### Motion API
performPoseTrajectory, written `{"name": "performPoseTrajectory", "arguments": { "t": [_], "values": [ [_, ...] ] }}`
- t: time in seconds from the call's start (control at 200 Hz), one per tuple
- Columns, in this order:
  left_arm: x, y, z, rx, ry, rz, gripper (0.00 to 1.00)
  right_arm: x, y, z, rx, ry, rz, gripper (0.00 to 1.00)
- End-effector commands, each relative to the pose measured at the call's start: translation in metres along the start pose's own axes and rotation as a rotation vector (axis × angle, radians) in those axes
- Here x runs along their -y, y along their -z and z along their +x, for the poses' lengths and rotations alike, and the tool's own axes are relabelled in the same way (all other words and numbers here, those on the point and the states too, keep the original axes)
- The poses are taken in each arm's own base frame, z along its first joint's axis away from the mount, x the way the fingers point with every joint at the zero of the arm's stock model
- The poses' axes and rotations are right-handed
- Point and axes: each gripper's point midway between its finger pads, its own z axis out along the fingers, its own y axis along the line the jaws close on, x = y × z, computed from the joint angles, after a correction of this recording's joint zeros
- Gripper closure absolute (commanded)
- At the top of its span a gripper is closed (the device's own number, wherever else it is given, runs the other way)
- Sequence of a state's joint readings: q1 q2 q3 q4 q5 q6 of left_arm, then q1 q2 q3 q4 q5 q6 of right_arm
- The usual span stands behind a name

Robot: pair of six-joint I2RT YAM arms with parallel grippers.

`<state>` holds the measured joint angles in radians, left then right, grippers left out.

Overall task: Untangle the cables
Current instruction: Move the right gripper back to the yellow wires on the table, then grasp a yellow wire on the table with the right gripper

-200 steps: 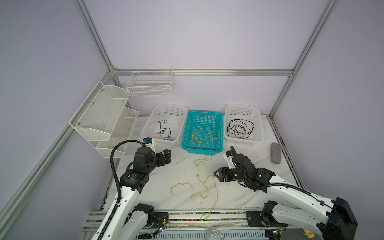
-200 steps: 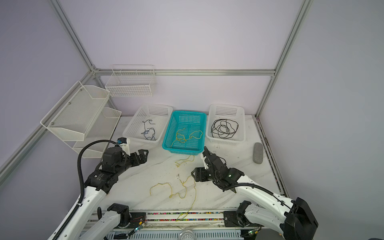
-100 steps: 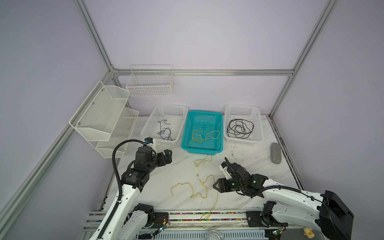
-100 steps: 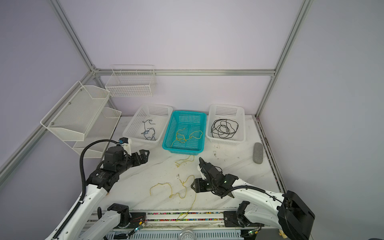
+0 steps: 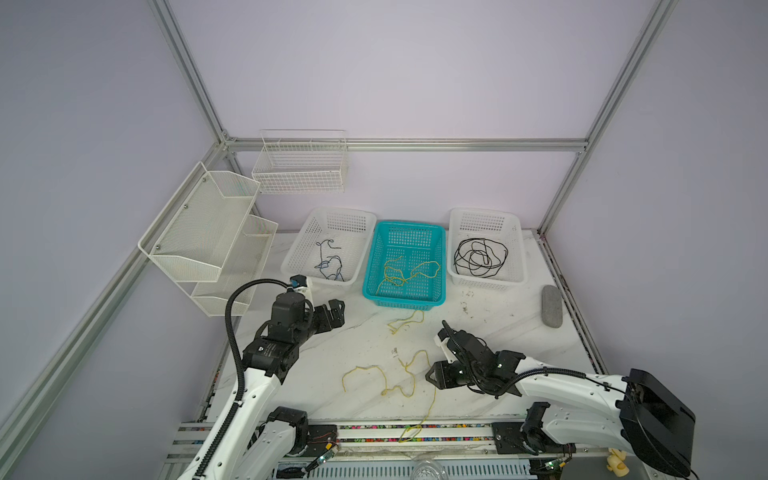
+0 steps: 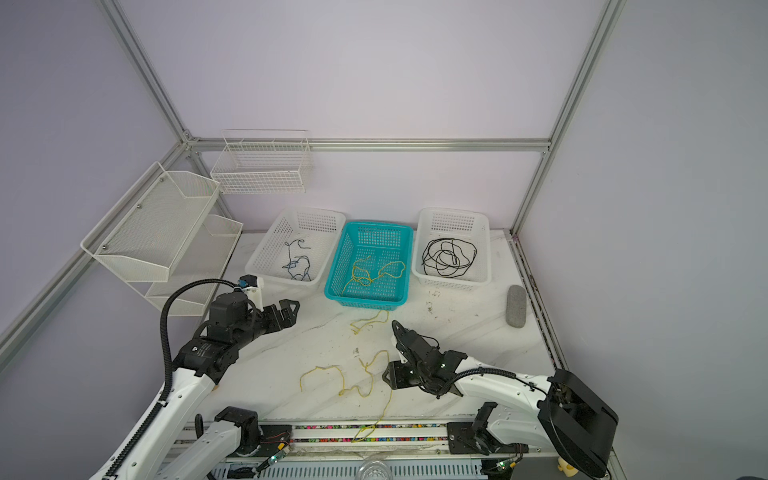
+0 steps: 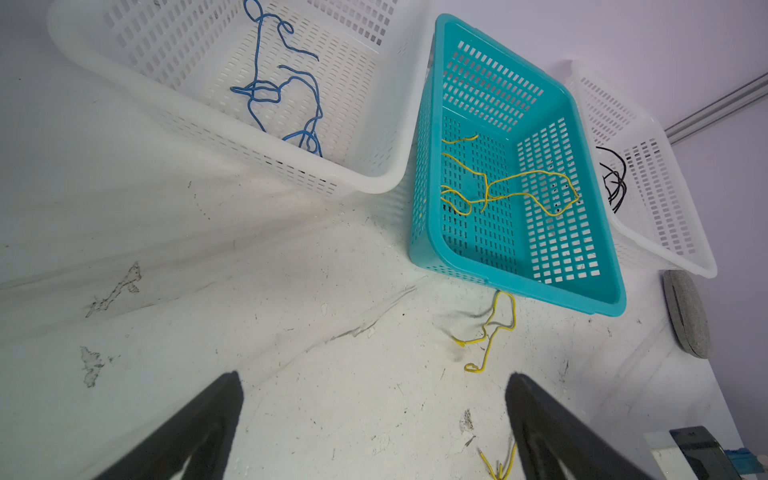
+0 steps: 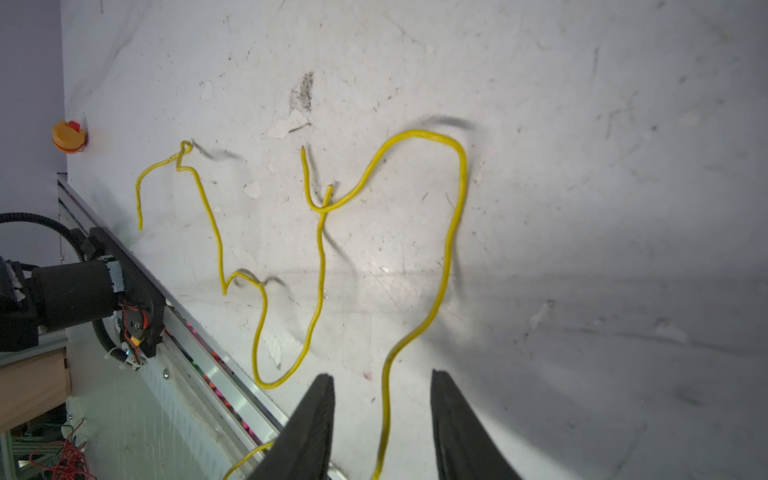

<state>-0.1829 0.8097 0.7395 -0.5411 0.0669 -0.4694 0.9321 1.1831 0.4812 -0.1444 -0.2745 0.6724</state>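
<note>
Yellow cables [image 5: 399, 380] [image 6: 358, 376] lie in a loose tangle on the white table near its front edge; one strand runs over the front rail. My right gripper [image 5: 430, 375] [image 6: 386, 377] is low at the tangle's right end. In the right wrist view its jaws [image 8: 381, 374] stand apart, open, with one yellow strand [image 8: 446, 257] running between them, untouched. A short yellow cable [image 5: 405, 325] [image 7: 494, 328] lies before the teal basket. My left gripper [image 5: 338, 309] [image 7: 372, 376] hovers wide open and empty at the left.
At the back stand three baskets: a white one [image 5: 303, 232] with dark blue cord, a teal one [image 5: 440, 266] with yellow cord, a white one [image 5: 517, 249] with black cord. A grey oblong pad [image 5: 552, 306] lies far right. Wire racks [image 5: 208, 232] hang on the left wall.
My right gripper has moved forward and down to the yellow tangle, and its jaws have narrowed around a strand. The left arm has hardly moved.
</note>
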Motion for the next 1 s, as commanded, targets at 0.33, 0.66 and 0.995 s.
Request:
{"name": "performPoseTrajectory", "arguments": {
  "t": [0.33,0.66,0.995],
  "values": [
    [-0.004,-0.007,0.011,-0.026,0.002,0.001,0.00,0.006,-0.007,0.002,0.002,0.002,0.016,0.79],
    [-0.004,-0.007,0.011,-0.029,0.004,-0.002,0.00,0.004,0.006,-0.010,0.054,0.020,0.046,0.96],
    [-0.004,-0.007,0.011,-0.032,0.005,-0.002,0.00,-0.004,0.029,-0.028,0.131,0.044,0.074,1.00]
  ]
}}
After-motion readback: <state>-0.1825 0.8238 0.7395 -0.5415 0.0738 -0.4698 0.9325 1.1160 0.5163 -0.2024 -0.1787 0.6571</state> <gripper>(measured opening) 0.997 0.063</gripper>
